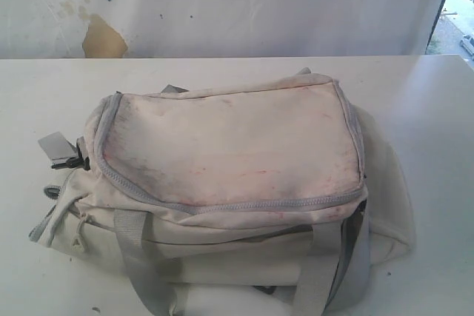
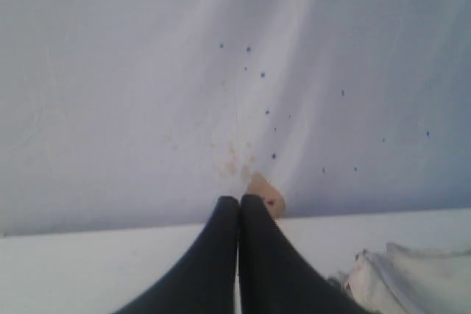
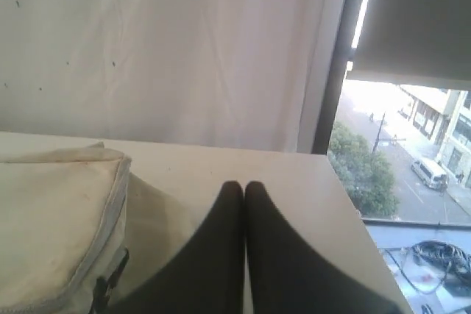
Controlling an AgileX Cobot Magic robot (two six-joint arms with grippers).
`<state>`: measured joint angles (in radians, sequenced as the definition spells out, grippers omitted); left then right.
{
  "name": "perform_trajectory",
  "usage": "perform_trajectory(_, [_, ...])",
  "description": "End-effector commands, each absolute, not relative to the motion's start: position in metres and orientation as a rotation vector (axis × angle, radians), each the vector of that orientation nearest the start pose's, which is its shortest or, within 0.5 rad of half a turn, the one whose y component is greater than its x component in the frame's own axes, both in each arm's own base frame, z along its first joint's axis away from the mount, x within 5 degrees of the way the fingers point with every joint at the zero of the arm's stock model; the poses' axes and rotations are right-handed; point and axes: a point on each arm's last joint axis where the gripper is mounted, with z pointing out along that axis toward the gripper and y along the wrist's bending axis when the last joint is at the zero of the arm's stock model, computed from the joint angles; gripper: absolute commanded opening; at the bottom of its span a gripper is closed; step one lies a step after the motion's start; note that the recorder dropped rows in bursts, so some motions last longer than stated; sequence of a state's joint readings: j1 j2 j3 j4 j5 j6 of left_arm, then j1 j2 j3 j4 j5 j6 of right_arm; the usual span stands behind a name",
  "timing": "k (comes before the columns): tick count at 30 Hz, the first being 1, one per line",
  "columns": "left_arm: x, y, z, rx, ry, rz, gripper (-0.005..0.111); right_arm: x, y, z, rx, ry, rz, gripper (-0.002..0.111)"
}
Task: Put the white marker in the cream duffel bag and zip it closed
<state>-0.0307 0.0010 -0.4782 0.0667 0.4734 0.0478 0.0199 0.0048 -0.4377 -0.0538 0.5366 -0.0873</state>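
The grimy cream fabric duffel bag (image 1: 222, 153) is lying zipped, black buckle (image 1: 77, 161) at nine o'clock. The left gripper (image 2: 238, 201) and right gripper (image 3: 244, 186) are hovering pinched shut and empty, probably parked clear because zipping looks done.

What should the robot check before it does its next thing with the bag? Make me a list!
1. Cream duffel bag lying steady on the table: ok.
2. Zipper around the top flap: looks closed along the part in view, ok.
3. White marker: cannot tell, none is in view.
4. Left gripper shut and empty: ok.
5. Right gripper shut and empty: ok.
6. Both grippers off the bag: ok.
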Motion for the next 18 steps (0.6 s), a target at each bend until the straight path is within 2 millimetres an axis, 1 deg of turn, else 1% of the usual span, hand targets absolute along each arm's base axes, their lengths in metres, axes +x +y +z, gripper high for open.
perform_trajectory(1, [0.025, 0.000, 0.307, 0.077, 1.328, 0.064, 0.000, 0.033, -0.001, 0.283, -0.101, 1.486, -0.098, 0.000])
perform_trajectory(5, [0.044, -0.001, 0.263, 0.087, 1.419, 0.061, 0.000, 0.046, 0.000, 0.247, -0.110, 1.559, -0.095, 0.000])
perform_trajectory(6, [0.047, -0.001, 0.250, 0.077, 1.444, 0.046, 0.000, 0.049, 0.000, 0.237, -0.112, 1.546, -0.094, 0.000])
perform_trajectory(10, [0.056, -0.002, 0.215, 0.075, 1.460, 0.030, 0.000, 0.055, 0.001, 0.222, -0.113, 1.433, -0.089, 0.000])
perform_trajectory(11, [0.056, -0.002, 0.217, 0.075, 1.439, 0.030, 0.000, 0.055, 0.002, 0.219, -0.113, 1.416, -0.088, 0.000])
perform_trajectory(13, [0.056, -0.001, 0.207, 0.075, 1.549, 0.033, 0.000, 0.055, 0.002, 0.220, -0.110, 1.405, -0.085, 0.000])
perform_trajectory(18, [0.056, -0.001, 0.202, 0.076, 1.608, 0.035, 0.000, 0.056, 0.001, 0.209, -0.113, 1.529, -0.085, 0.000])
